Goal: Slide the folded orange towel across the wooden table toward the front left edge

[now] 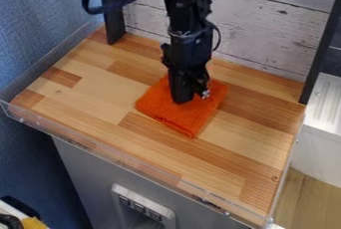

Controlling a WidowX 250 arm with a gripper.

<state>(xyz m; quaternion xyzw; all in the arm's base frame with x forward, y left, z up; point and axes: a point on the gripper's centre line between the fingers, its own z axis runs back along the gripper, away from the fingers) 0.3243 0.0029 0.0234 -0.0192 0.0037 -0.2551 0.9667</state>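
No legible text, label, brand, number or sign found.
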